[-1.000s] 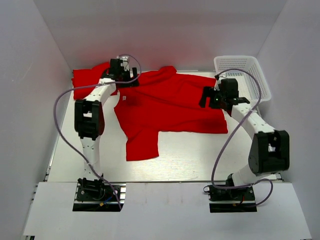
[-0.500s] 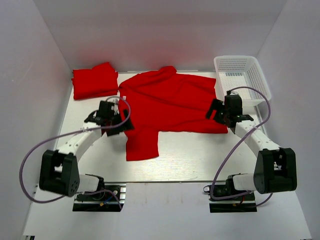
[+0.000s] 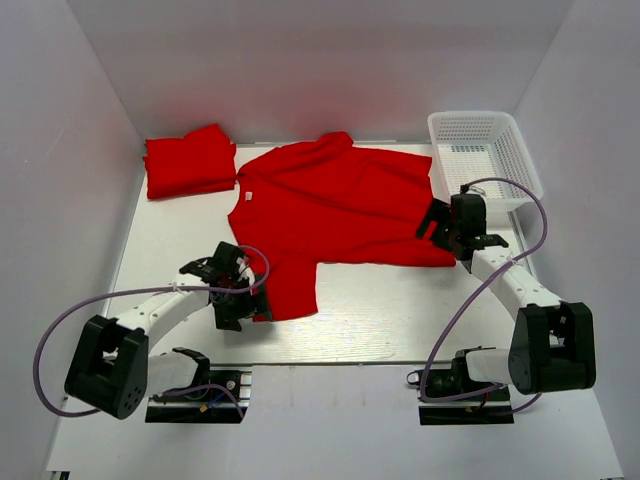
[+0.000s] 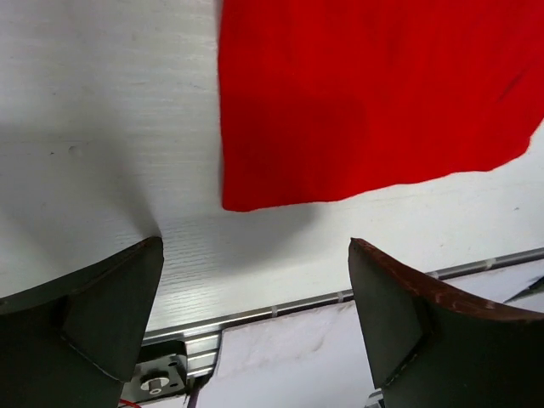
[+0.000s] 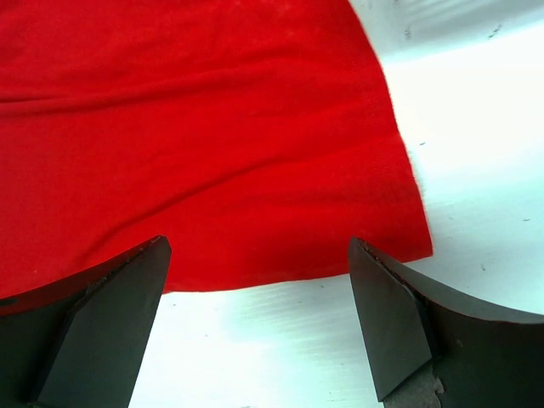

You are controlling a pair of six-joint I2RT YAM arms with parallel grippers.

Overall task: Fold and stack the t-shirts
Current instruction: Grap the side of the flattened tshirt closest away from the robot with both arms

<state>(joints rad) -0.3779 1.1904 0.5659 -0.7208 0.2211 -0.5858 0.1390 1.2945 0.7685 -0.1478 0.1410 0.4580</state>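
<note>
**Ana:** How do the left fingers (image 4: 85, 323) stand?

**Ben:** Wide apart and empty, low over the bench (image 4: 102, 127). The cuff corner of the near sleeve (image 4: 357, 102) lies just ahead of them.

**Ana:** And the right fingers (image 5: 408, 323)?

**Ben:** Spread too, holding nothing. They frame the hem corner (image 5: 399, 238) of the same spread t-shirt (image 3: 340, 205). I judge that each arm sits at a corner so a pinch there can lift an edge and carry it over for a fold.

**Ana:** What is the cloth like?

**Ben:** Soft, matte, bright red, with thin straight edges. It lies nearly flat mid-bench with shallow ripples, so it should drape and sag once lifted. A small white neck label (image 3: 247, 197) marks the collar on the left; one sleeve points to the far wall, the other toward the arms.

**Ana:** What is around it?

**Ben:** A folded t-shirt (image 3: 190, 160) lies at the far left, a slightly rumpled pad just beside the collar; that is probably where the stack goes. A stiff white mesh basket (image 3: 480, 128) stands at the far right, near the hem. The bench is pale and finely grained.
</note>
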